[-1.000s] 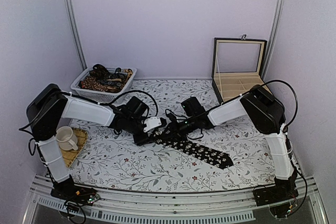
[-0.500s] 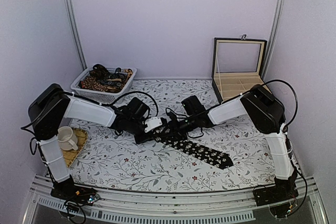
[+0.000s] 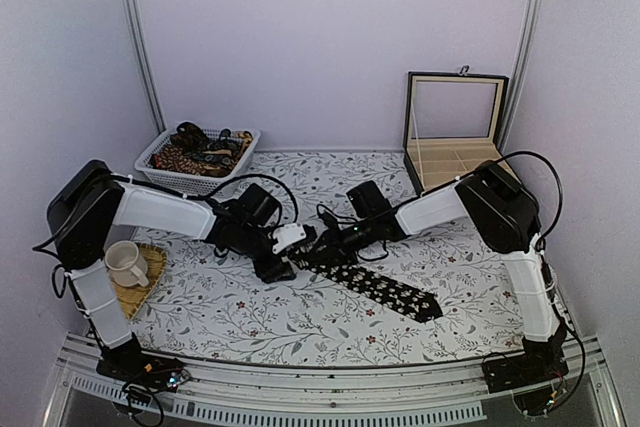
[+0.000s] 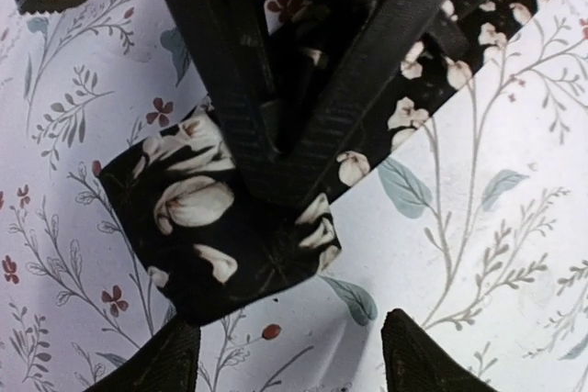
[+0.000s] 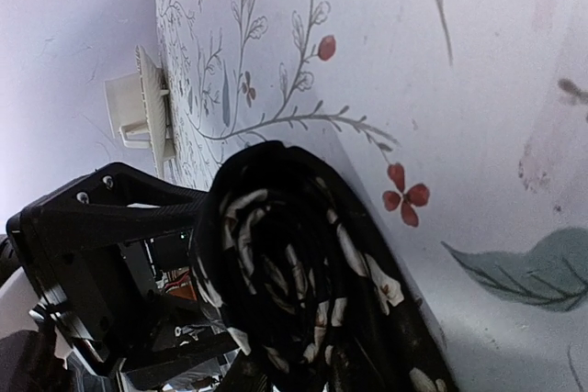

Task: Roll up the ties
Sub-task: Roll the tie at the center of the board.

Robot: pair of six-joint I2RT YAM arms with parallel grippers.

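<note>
- At mid-counter, the black tie lies slantwise. Its wide end points toward the right near edge, and its narrow end is wound into a small roll between the two grippers.
- Right gripper: closed down on the roll, pinching it near the core. Its wrist view shows the coil's spiral close against the lens.
- Left gripper: jaws well apart and holding nothing. The fingertips sit just short of the roll, on the side away from the flat length.
- Step in hand, as judged: winding the first tie. Only a few turns are made, and most of the length lies flat.
- Next move, as judged: the left gripper should steady the roll. The right can then release, re-grip and turn on toward the wide end, keeping the edges in line.
- More ties wait in the basket at far left.
</note>
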